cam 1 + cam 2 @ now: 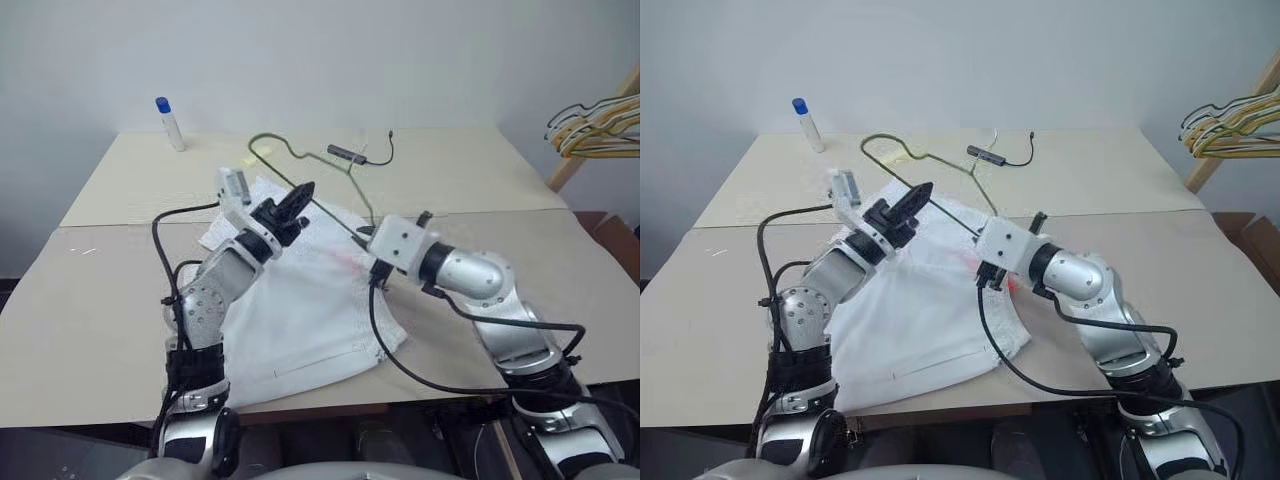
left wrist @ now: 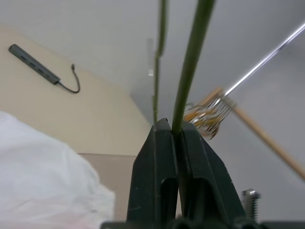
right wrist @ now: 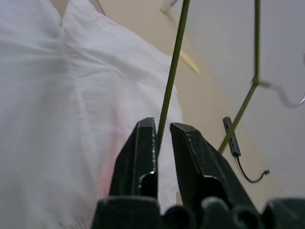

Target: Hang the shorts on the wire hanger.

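We start nearest us with the shorts (image 1: 310,310): white, soft, rumpled cloth spread flat on the pale table (image 1: 90,290), a faint pink blotch near the middle, a stitched hem at the near edge; part of the cloth is covered by our arms. Just above the shorts, the left gripper (image 2: 174,131) is clenched on the wire hanger (image 1: 330,212), its black fingers pinching the thin olive-green rod. The right gripper (image 3: 162,129) sits at the shorts' far right edge; its fingers stand a little apart, the wire running through the gap, and we cannot tell whether they touch it. The hanger itself rises tilted over the shorts, a thin bent triangle with a small hook; its lower corner is hidden behind the right gripper. Beyond the shorts lies a slim dark adapter with a cable (image 1: 350,154); farther left, a white bottle with a blue cap (image 1: 170,124).
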Tool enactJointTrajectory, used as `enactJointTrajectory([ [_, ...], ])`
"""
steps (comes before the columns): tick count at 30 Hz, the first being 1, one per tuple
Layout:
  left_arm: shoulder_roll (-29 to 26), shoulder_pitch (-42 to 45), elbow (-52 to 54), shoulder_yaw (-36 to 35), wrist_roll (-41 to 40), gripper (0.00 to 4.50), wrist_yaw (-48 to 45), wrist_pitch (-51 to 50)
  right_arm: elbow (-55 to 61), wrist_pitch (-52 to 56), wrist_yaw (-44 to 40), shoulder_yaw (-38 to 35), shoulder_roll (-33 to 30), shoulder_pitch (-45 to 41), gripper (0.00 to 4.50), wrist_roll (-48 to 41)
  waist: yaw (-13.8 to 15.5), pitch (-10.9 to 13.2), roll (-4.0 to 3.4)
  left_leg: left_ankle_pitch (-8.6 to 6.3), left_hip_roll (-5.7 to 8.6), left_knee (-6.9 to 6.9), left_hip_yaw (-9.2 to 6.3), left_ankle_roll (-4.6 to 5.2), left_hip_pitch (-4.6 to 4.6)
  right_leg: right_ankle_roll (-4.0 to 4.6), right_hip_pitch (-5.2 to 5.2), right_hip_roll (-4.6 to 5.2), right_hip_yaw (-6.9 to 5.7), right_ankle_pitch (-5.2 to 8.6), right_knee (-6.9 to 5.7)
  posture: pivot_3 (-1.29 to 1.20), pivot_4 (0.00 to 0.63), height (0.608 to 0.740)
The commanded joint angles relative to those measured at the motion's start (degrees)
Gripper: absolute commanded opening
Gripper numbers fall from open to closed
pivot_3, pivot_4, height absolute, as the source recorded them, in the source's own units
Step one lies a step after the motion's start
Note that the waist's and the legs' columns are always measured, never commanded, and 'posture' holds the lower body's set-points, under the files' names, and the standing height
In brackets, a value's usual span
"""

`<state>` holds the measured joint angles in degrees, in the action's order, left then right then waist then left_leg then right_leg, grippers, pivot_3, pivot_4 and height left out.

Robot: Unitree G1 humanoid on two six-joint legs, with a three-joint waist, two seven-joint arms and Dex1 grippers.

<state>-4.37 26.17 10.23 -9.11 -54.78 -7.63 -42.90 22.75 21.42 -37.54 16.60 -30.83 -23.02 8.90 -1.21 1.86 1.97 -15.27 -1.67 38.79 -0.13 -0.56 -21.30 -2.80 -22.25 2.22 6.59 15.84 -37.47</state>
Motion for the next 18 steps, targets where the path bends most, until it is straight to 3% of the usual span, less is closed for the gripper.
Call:
enactJointTrajectory([
  [1,-2.3,1.2,2.3,1.5,1.8,0.00,-7.9,3.3,3.2,-2.6,-0.1,-1.7,0.1,0.2,2.15,-1.0,0.0,0.0,0.00,0.00,0.00,0.00,0.00,0.00,-0.01,0.00,0.00,0.00,0.00,0.00,0.02,-0.02,0.000,0.740],
  [5,-6.0,2.3,1.4,0.6,2.2,0.00,-14.3,4.7,6.6,0.3,-4.3,-6.9,-0.3,0.5,3.64,-9.6,-0.2,0.0,-0.01,0.00,-0.01,-0.01,0.01,0.00,-0.01,0.00,-0.01,0.00,-0.01,0.00,0.03,-0.02,0.000,0.740],
  [7,-9.9,3.6,0.0,-1.0,1.2,0.00,-19.9,4.7,8.6,3.7,-10.2,-11.7,-3.5,1.3,4.29,-17.7,-0.2,0.0,-0.01,0.00,-0.02,0.00,-0.01,0.00,-0.01,0.00,0.00,0.00,-0.02,0.00,0.03,-0.02,0.000,0.740],
  [10,-16.2,5.5,-2.5,-3.9,-3.1,0.00,-30.1,2.5,8.1,12.7,-16.9,-18.5,-7.7,1.2,4.29,-30.5,-0.4,0.0,0.02,0.00,-0.03,-0.01,-0.03,0.01,-0.02,0.00,0.05,0.00,-0.09,0.00,0.10,-0.02,0.000,0.740],
  [14,-26.5,6.1,-4.6,-6.9,-10.3,0.00,-53.4,-1.1,1.5,30.6,-27.7,-22.9,-15.4,-0.8,4.29,-48.6,-1.5,0.1,-0.02,-0.01,-0.08,-0.04,-0.03,0.03,-0.02,0.00,0.08,-0.01,-0.17,0.01,0.21,-0.02,0.000,0.740],
  [18,-30.9,8.6,-9.0,-6.6,-10.3,0.00,-61.6,-2.2,-5.4,37.7,-31.4,-21.8,-17.6,-3.7,4.29,-55.2,-1.9,0.1,-0.02,-0.02,-0.11,-0.04,-0.01,0.04,-0.03,0.00,0.10,-0.01,-0.17,0.01,0.29,-0.02,0.000,0.740],
])
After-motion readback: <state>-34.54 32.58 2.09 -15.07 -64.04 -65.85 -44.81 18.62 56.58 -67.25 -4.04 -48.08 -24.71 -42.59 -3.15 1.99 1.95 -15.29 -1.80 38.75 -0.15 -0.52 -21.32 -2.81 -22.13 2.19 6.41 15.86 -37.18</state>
